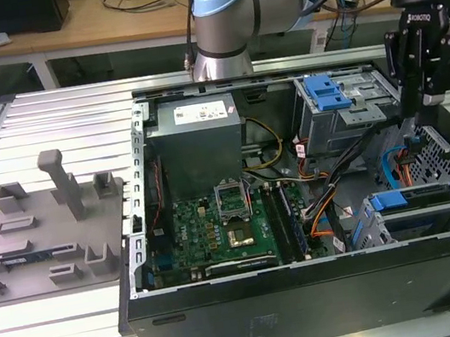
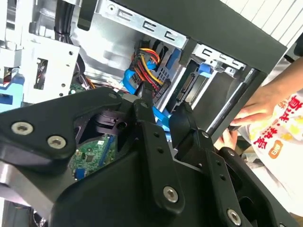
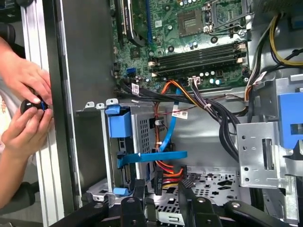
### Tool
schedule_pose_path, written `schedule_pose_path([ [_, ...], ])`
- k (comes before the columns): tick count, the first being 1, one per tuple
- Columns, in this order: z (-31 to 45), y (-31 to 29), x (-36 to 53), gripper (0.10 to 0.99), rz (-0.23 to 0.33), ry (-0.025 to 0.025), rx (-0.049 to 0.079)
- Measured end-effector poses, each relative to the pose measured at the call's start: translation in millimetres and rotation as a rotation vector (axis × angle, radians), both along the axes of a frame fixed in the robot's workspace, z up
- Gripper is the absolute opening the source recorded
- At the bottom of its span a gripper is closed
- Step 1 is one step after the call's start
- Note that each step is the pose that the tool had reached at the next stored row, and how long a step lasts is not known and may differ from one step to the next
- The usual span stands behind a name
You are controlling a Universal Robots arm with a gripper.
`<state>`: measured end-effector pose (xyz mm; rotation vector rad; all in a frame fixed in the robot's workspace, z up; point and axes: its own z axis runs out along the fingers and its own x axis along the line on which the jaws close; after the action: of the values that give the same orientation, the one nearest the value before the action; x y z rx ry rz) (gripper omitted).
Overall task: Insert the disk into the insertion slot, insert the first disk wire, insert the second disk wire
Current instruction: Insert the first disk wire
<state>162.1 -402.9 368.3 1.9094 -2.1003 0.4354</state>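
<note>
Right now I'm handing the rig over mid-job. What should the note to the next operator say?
Pincer: partly open, straddling the power connector with red, orange and yellow wires, above the drive cage.
Disk: in its blue caddy, seated in the insertion slot. Done.
Blue data cable: runs down toward the disk; I cannot tell whether it is plugged in.
Left: both wires, neither visibly seated.
Caution: a person's hand is at the case edge.
</note>
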Motion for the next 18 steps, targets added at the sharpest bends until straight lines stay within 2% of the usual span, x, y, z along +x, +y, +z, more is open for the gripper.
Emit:
schedule_pose_path([
  [3,-1.9,0.0,-0.1,0.416,-0.035,-0.0064,-0.012],
  [4,-2.4,0.1,-0.1,0.416,-0.039,-0.0088,-0.022],
  [5,-3.1,0.1,0.0,0.416,-0.039,-0.0107,-0.041],
  [8,-4.8,0.1,0.0,0.416,-0.031,-0.0113,-0.061],
  [11,-9.1,0.2,-0.1,0.416,0.000,-0.0124,-0.064],
  [15,-14.1,0.1,-2.8,0.416,0.006,-0.0139,-0.068],
  [18,-18.4,0.5,-3.1,0.416,0.004,-0.0185,-0.074],
])
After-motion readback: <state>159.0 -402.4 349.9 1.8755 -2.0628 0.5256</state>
